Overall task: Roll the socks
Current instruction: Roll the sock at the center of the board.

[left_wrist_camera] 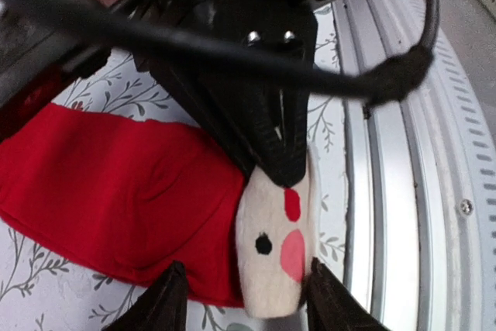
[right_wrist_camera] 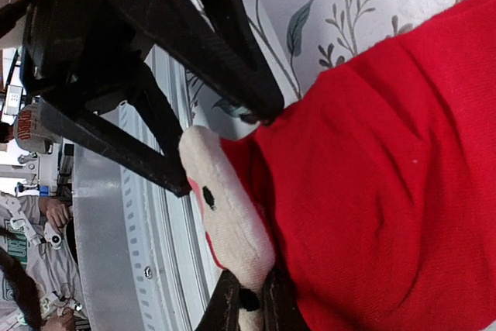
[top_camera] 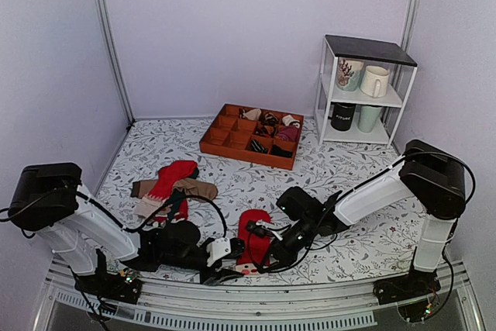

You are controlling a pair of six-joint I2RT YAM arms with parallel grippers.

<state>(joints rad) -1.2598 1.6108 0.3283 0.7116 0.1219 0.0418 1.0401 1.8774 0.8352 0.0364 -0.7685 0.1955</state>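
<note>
Floral tabletop [top_camera: 349, 184], red socks [top_camera: 254, 234] lengthwise near-to-far, cuff [top_camera: 246, 267] nearest

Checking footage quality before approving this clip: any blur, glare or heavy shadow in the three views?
Top external: even light, soft shadows, the red socks sharp. Left wrist: the black cable across the foreground is blurred, while the socks' cream end is crisp. Right wrist: the left end effector looms dark with little detail, and the far-left background is washed out.
</note>
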